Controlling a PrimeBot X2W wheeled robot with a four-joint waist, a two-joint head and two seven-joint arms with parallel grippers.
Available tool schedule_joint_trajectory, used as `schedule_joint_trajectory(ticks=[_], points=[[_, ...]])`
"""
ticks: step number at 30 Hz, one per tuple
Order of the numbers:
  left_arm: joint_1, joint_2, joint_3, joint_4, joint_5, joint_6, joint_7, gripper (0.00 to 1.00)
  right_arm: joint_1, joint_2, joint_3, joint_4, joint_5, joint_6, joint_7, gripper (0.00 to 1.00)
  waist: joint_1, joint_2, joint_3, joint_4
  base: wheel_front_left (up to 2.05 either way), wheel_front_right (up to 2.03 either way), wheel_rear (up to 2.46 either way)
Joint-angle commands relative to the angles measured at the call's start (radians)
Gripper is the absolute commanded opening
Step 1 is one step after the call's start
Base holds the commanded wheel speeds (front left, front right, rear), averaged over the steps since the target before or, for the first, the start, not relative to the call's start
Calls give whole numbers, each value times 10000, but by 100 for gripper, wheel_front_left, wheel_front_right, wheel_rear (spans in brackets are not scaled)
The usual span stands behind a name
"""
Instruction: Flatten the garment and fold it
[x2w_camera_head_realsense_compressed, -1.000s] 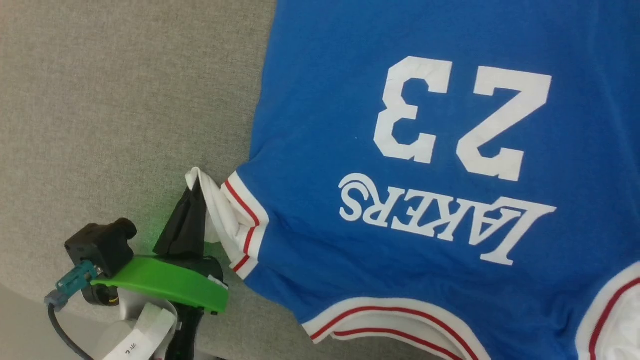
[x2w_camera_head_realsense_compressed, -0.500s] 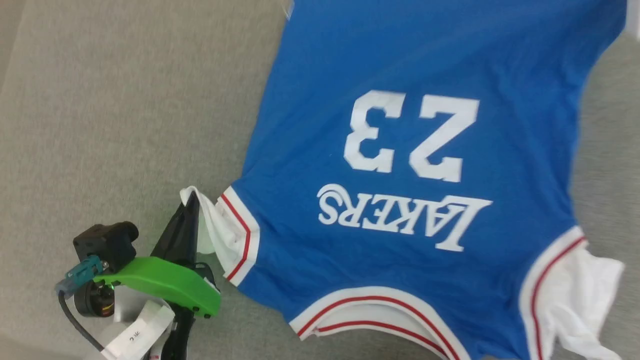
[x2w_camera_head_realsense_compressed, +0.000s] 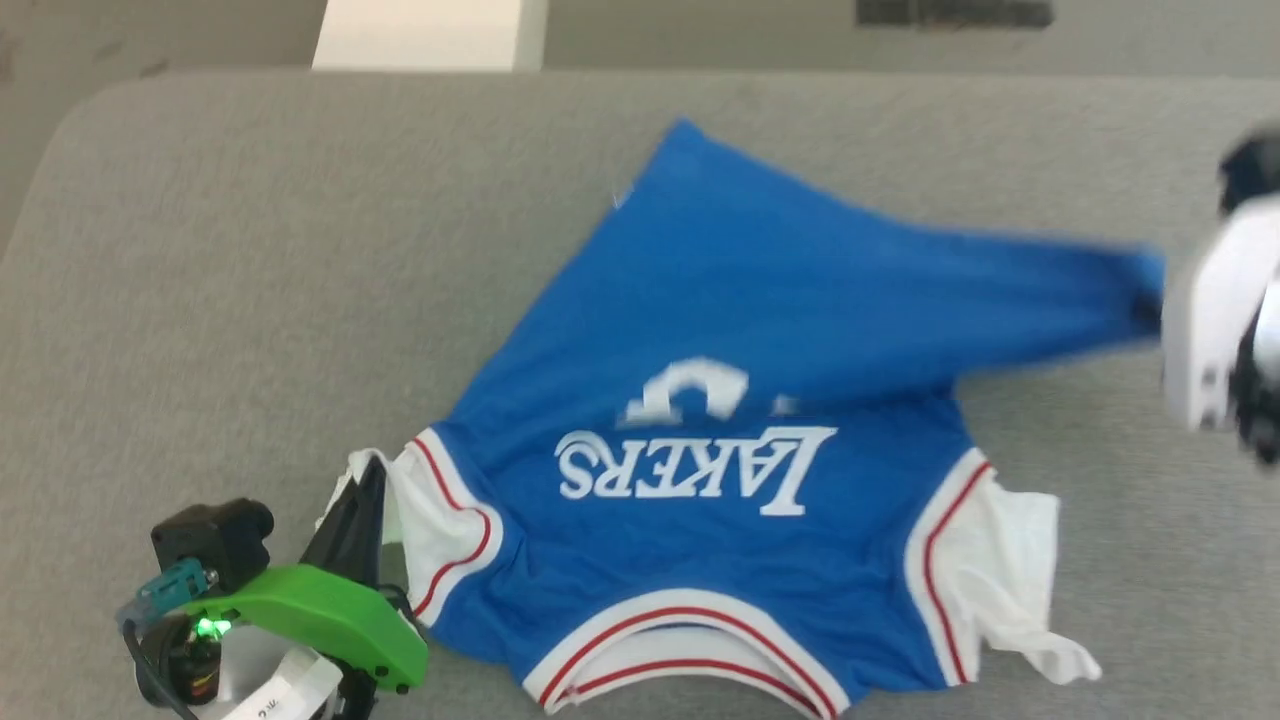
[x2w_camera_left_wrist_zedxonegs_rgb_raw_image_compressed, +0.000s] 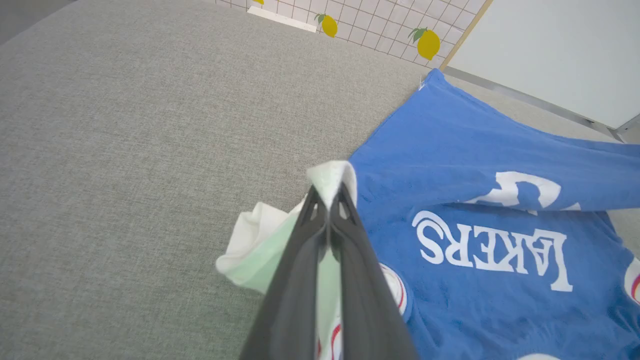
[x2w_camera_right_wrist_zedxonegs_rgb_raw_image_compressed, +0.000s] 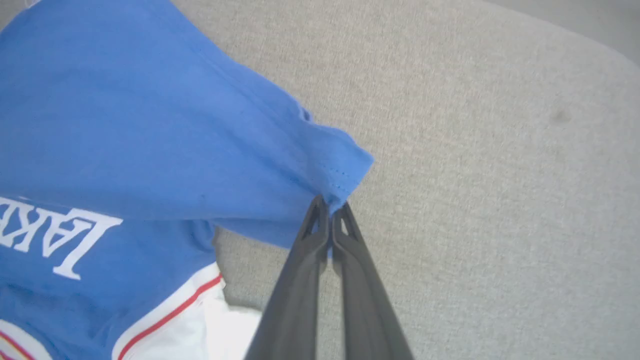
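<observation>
Two hands are at work on the shirt, which lies chest-up on the grey counter with its collar toward 6 o'clock in the head view. The left hand, at 8 o'clock, has its fingers pressed together on the edge of the white sleeve, pinching the cloth between them. The right hand, blurred at 3 o'clock in the head view, is likewise closed tight, on a corner of the blue hem.

From that corner the lower body of the shirt runs as a taut band across toward 9 o'clock. It lies doubled over the chest, so the white number is mostly hidden while the lettering below it reads clear. The other sleeve sits crumpled at 4 o'clock.

This looks like the folding step, with a fold already begun. The next move calls for the right hand to carry the hem corner toward 4 o'clock, nearer the collar, until the doubled cloth lies over the number. The left hand should hold its sleeve as an anchor. The crumpled sleeve will want smoothing afterwards.
</observation>
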Motion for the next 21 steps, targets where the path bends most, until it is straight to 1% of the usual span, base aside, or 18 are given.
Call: schedule_joint_trajectory(ticks=[1, 5, 10, 14, 18, 20, 21], points=[[105, 74, 18, -41, -102, 82, 39, 0, 665, 166, -166, -229, 126, -13, -41, 0, 1, 0, -801, -702, 0, 0, 0], [149, 87, -38, -12, -123, 86, 102, 0, 2408, 708, -578, -674, 238, -13, -130, 0, 1, 0, -961, -690, 0, 0, 0], [170, 47, -100, 108, -180, 55, 105, 0, 4151, 1731, -943, -785, 193, -13, -197, 0, 1, 0, -1016, -655, 0, 0, 0], [194, -10, -157, 217, -227, 32, 85, 0, 4977, 2374, -956, -473, 73, -13, -238, 0, 1, 0, -1006, -601, 0, 0, 0], [179, -38, -169, 302, -276, 11, 71, 0, 5341, 2645, -870, -184, -15, -13, -250, 0, 1, 0, -985, -573, 0, 0, 0], [174, -43, -163, 337, -298, 11, 64, 0, 5329, 2708, -894, -181, -28, -13, -450, 0, 1, 0, -981, -587, 0, 0, 0], [176, -42, -159, 347, -303, 13, 60, 0, 5297, 2727, -912, -218, -4, -13, -565, 13, 1, 0, -990, -597, 0, 0, 0]])
